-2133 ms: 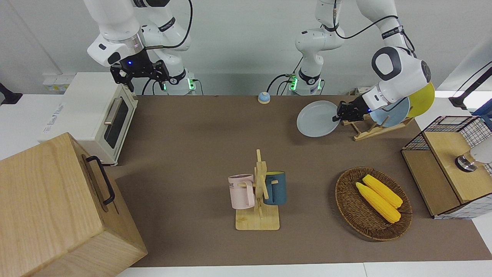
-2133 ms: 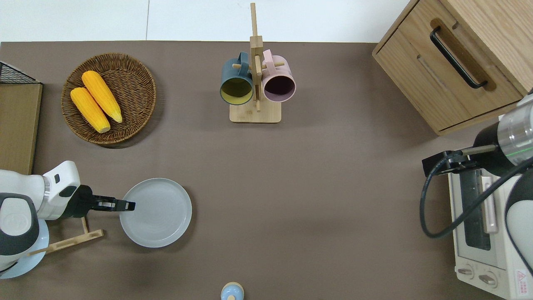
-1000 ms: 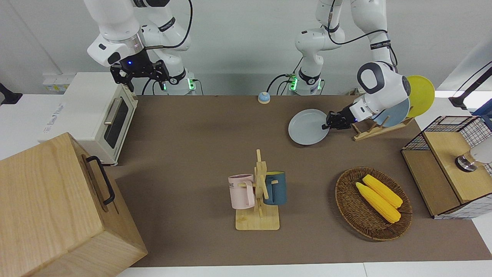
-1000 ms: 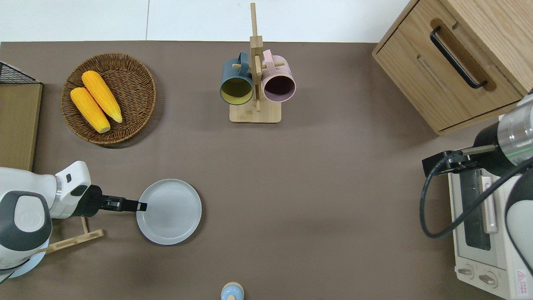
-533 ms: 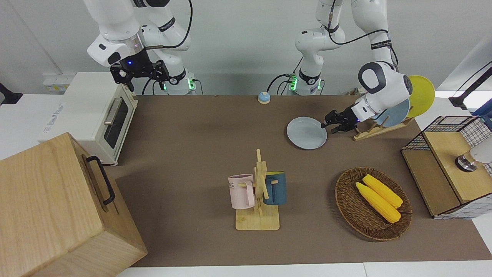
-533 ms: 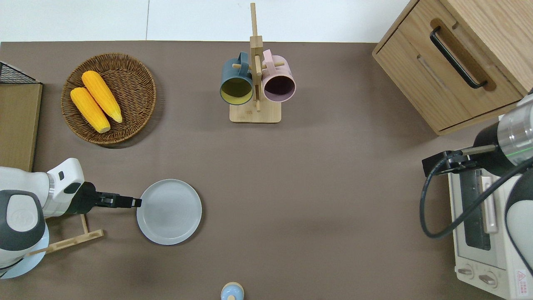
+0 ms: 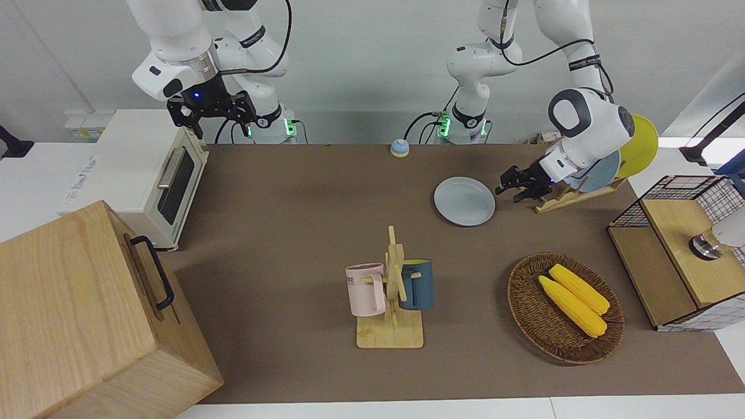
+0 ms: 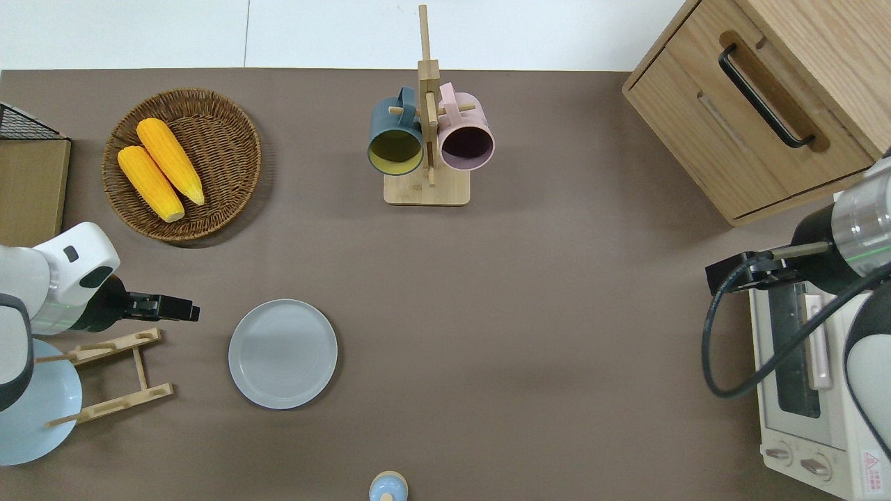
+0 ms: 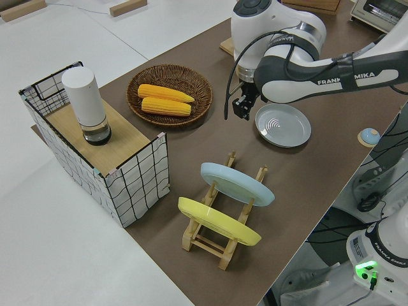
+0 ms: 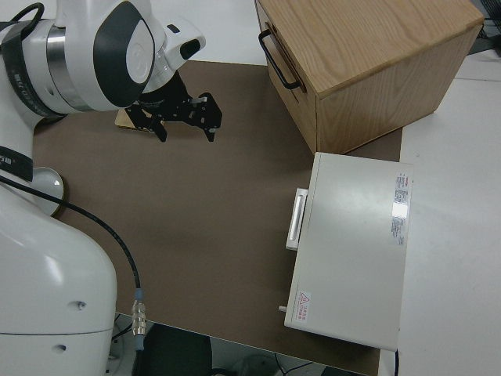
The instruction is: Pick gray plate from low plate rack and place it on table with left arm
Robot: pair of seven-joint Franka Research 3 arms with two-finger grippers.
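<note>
The gray plate (image 7: 464, 201) lies flat on the table (image 7: 291, 203), free of any gripper; it also shows in the overhead view (image 8: 282, 353) and the left side view (image 9: 283, 124). My left gripper (image 7: 508, 190) is open and empty, over the mat (image 8: 557, 313) beside the plate toward the left arm's end (image 8: 188, 309), apart from the rim. The low plate rack (image 7: 561, 198) (image 8: 111, 379) (image 9: 223, 236) holds a light blue plate (image 7: 599, 171) and a yellow plate (image 7: 640, 145). My right gripper (image 7: 212, 113) is parked and open.
A wicker basket (image 7: 524, 314) with two corn cobs and a mug stand (image 7: 391, 291) with two mugs stand farther from the robots. A wire basket (image 7: 681, 250) is at the left arm's end. A wooden cabinet (image 7: 87, 314) and toaster oven (image 7: 145, 174) are at the right arm's end.
My left gripper lowered the gray plate flat onto the table, opened, let it go and drew back toward the left arm's end. The right arm has not moved.
</note>
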